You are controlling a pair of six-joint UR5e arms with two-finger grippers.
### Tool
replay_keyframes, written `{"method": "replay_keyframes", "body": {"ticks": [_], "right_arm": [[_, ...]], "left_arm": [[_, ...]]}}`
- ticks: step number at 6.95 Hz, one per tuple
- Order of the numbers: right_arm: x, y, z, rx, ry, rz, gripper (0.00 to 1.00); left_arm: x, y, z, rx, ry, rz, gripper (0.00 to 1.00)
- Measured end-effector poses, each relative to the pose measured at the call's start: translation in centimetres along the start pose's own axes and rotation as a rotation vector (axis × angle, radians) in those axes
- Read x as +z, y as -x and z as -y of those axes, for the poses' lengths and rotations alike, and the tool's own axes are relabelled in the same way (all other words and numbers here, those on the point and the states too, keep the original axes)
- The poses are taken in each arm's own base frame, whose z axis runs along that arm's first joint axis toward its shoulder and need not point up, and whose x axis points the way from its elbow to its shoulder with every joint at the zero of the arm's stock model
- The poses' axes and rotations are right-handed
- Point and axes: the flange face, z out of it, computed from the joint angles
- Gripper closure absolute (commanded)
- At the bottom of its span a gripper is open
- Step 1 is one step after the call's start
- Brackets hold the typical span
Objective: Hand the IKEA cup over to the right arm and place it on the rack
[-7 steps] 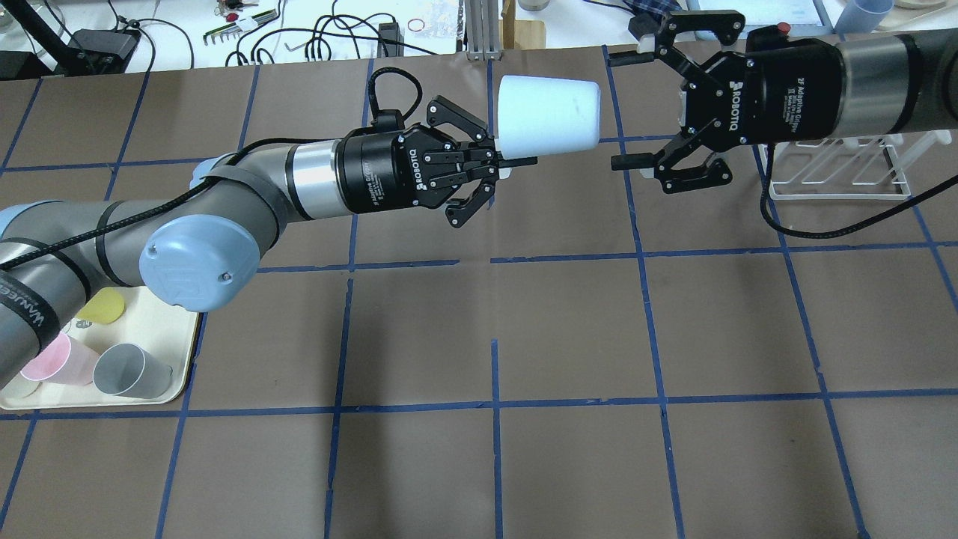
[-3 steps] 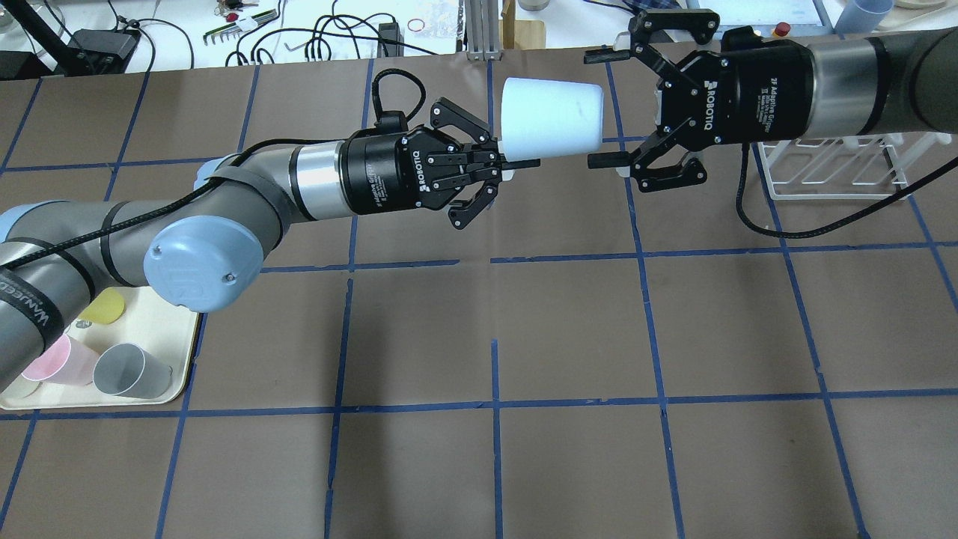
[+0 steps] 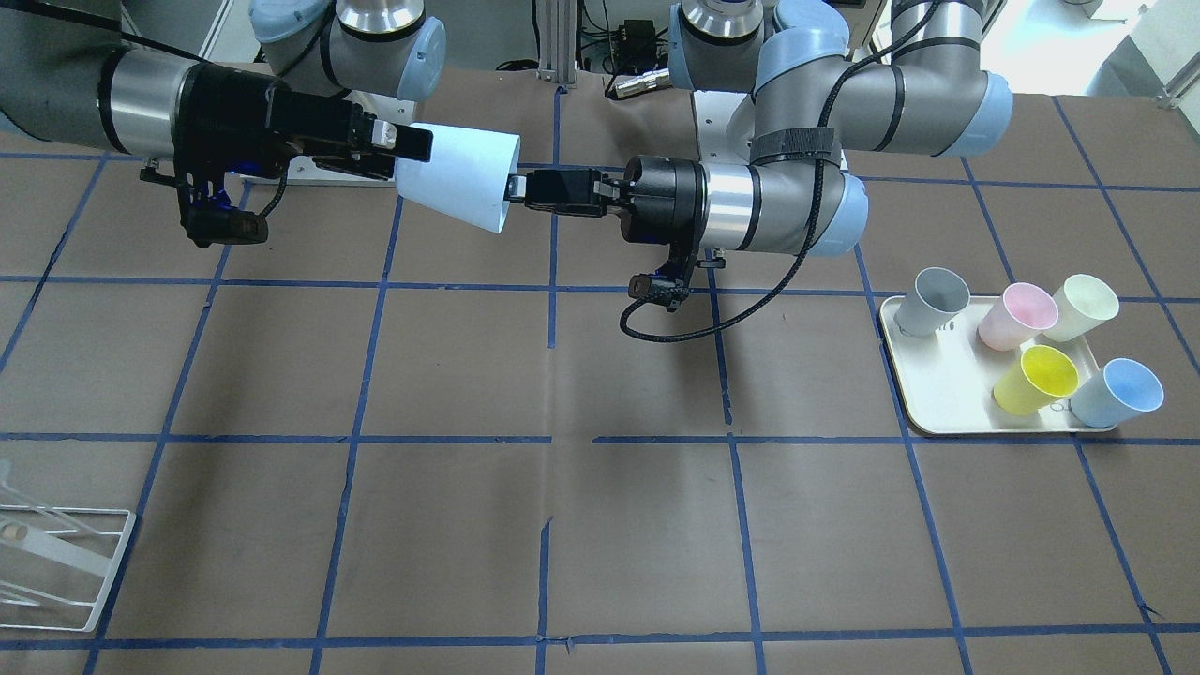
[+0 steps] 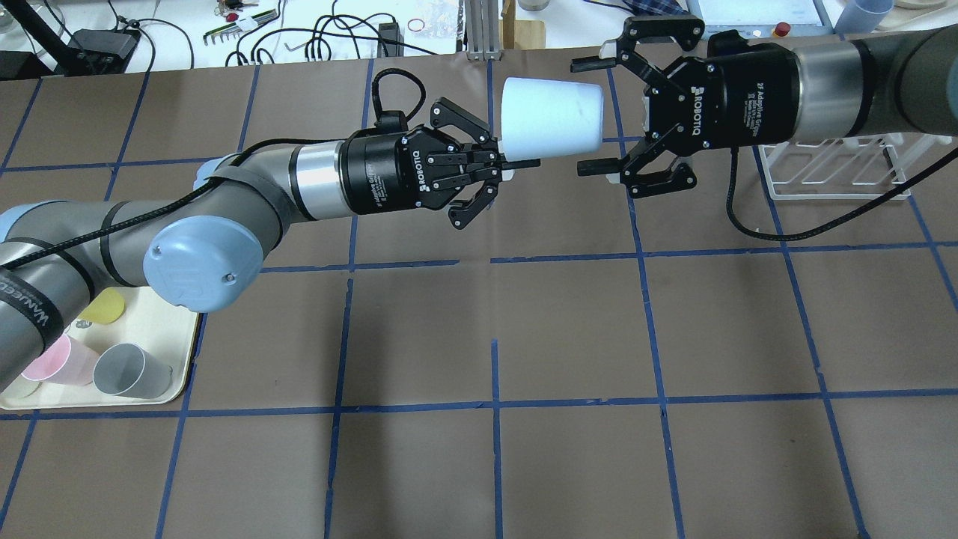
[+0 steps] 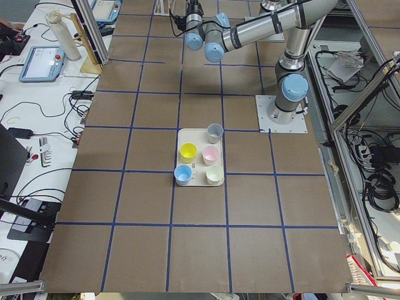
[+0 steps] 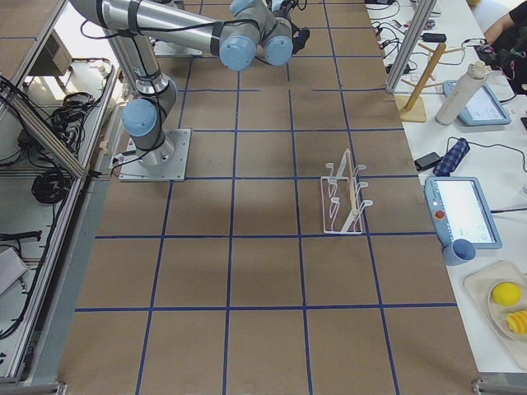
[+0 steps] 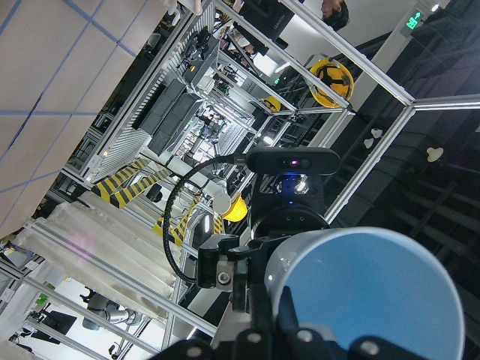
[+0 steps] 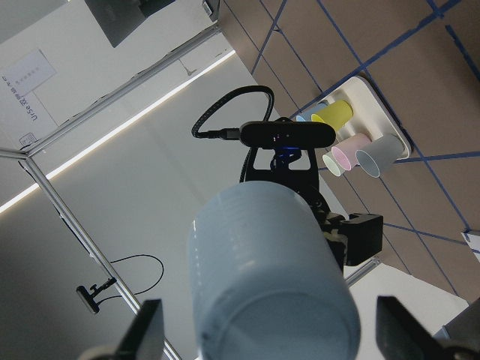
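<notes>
The IKEA cup (image 4: pixel 550 116) is a pale light-blue tumbler held lying sideways above the table, base towards the right arm. My left gripper (image 4: pixel 509 161) is shut on its rim; the left wrist view looks into the cup (image 7: pixel 367 292). My right gripper (image 4: pixel 593 114) is open, with one finger on each side of the cup's base, apart from it. In the front-facing view the cup (image 3: pixel 459 178) spans between the left gripper (image 3: pixel 520 187) and the right gripper (image 3: pixel 405 155). The white wire rack (image 4: pixel 838 168) stands behind the right arm.
A cream tray (image 3: pixel 937 384) at the robot's left holds grey (image 3: pixel 928 300), pink (image 3: pixel 1017 314), cream (image 3: pixel 1083 305), yellow (image 3: pixel 1036 375) and a second light-blue cup (image 3: pixel 1120 389). Cables and tools lie past the table's far edge (image 4: pixel 299 34).
My right gripper has moved left towards the cup, staying open, so its fingers now flank the cup's base. The left gripper and the cup have barely moved.
</notes>
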Motion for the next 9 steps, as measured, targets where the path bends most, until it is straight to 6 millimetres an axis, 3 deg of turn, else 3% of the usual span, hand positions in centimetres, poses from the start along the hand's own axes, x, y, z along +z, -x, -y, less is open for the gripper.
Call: {"method": "replay_keyframes", "body": {"ticks": [3,4,5,6,7,9], "right_arm": [[0.06,-0.12,0.24,0.006,0.002,-0.001,0.37],[0.05,-0.10,0.26,0.003,0.002,-0.001,0.38],[0.04,-0.08,0.27,0.001,0.002,-0.002,0.41],[0.02,-0.04,0.27,0.000,0.002,-0.002,0.43],[-0.01,0.04,0.25,0.000,0.001,-0.003,0.44],[-0.12,0.37,0.16,-0.002,-0.002,-0.002,0.44]], "left_arm": [[0.01,-0.04,-0.05,0.001,0.000,-0.001,1.00],[0.01,-0.05,-0.09,0.002,0.000,-0.001,1.00],[0.01,-0.07,-0.11,0.002,0.000,-0.001,0.67],[0.02,-0.08,-0.11,0.000,0.001,-0.002,0.54],[0.08,-0.13,-0.18,-0.002,0.002,-0.001,0.12],[0.11,-0.34,-0.48,-0.003,0.002,0.004,0.03]]}}
